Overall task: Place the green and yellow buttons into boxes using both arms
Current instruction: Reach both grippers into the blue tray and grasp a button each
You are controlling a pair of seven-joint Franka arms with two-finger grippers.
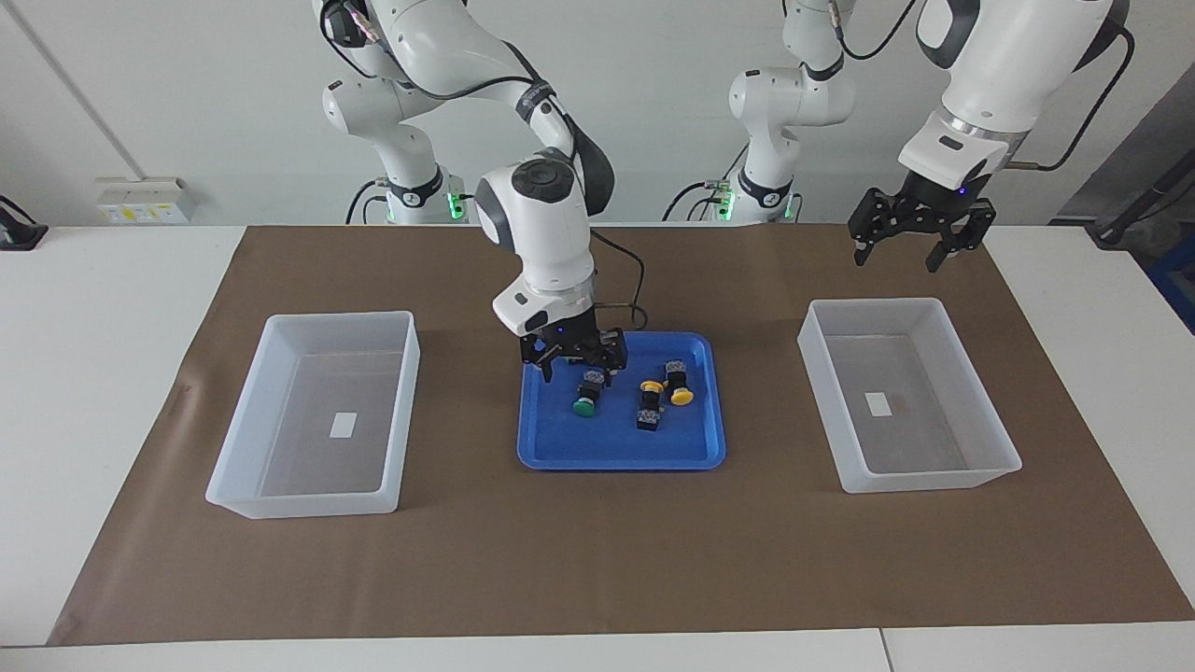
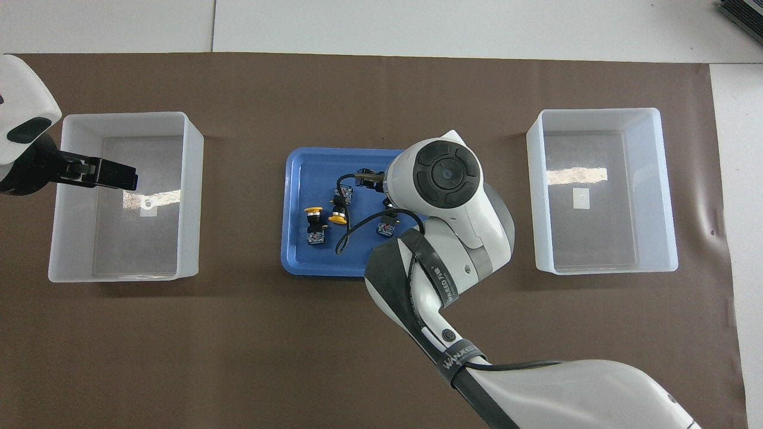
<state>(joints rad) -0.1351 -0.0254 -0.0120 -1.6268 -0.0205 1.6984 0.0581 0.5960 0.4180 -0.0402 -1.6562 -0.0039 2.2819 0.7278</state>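
Blue tray (image 1: 621,457); three buttons visible; two boxes; right gripper (image 1: 574,359), left gripper (image 1: 913,238), both spread, empty.

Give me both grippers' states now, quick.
Left gripper: open, empty, in the air near a box.
Right gripper: open, holding nothing, low over the blue tray.

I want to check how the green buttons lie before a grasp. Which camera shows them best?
The facing view: one green button lies fully visible in the blue tray, and the right gripper stands over the other's spot. In the overhead view the right arm covers the green caps; only one base peeks out.
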